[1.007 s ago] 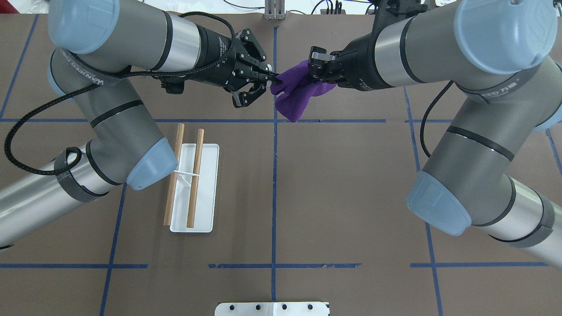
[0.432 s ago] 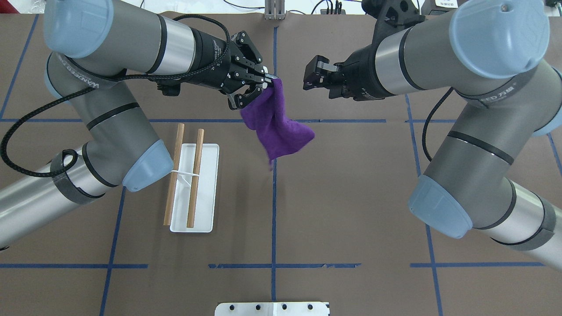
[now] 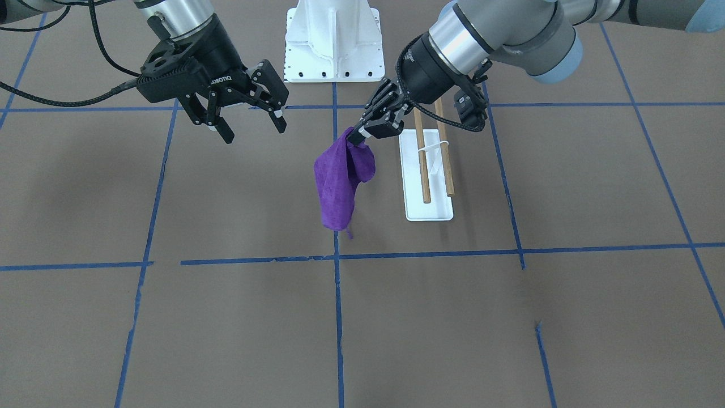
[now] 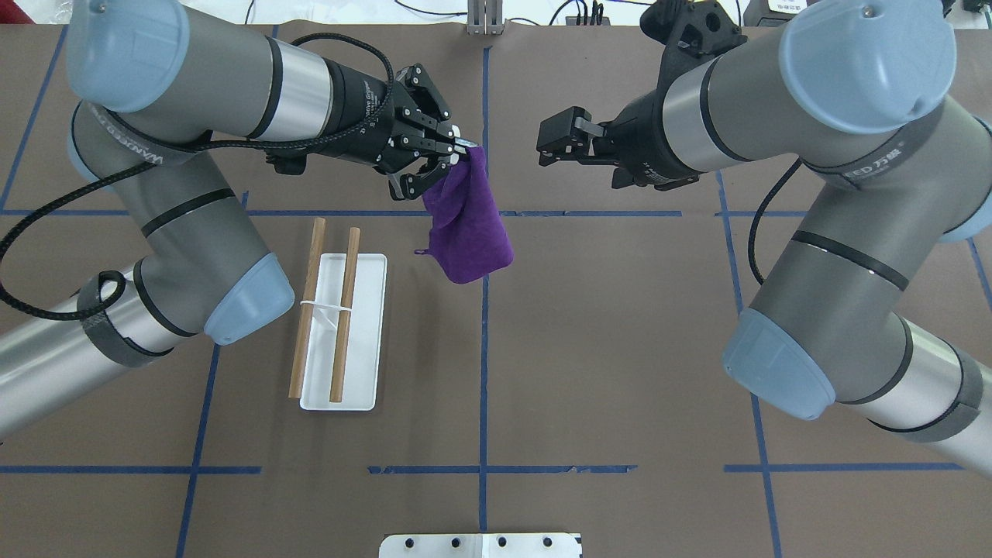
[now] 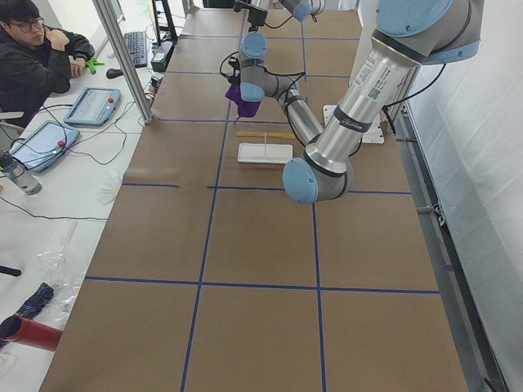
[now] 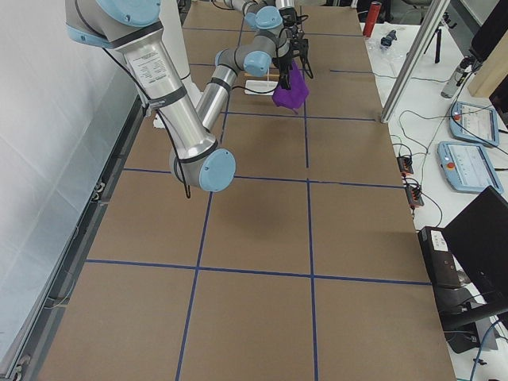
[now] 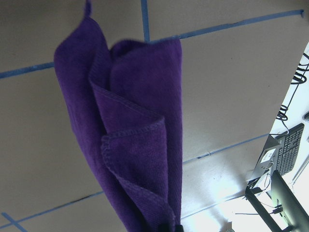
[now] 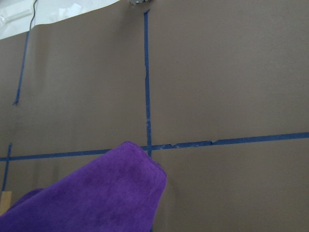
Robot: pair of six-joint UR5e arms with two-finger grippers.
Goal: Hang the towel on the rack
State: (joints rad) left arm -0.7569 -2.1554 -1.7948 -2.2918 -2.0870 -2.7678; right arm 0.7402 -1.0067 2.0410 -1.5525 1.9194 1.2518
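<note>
The purple towel (image 4: 469, 225) hangs folded in the air from one corner, pinched by my left gripper (image 4: 459, 152), which is shut on it. It also shows in the front view (image 3: 340, 181), the left wrist view (image 7: 130, 135) and the right wrist view (image 8: 91, 198). Its loop tag dangles at the lower end. My right gripper (image 4: 545, 147) is open and empty, a short way to the right of the towel. The rack (image 4: 364, 341), a white base with two wooden dowels (image 4: 345, 310), stands on the table below and left of the towel, apart from it.
A large white metal pedestal (image 3: 334, 39) with bolt holes stands at the robot's side of the table, between the arms. Blue tape lines cross the brown table. An operator sits beyond the table's far edge in the left side view.
One second ago both grippers held the towel. The right gripper has let go and drawn back. The left gripper has moved left with the towel, which swung down and now hangs.
</note>
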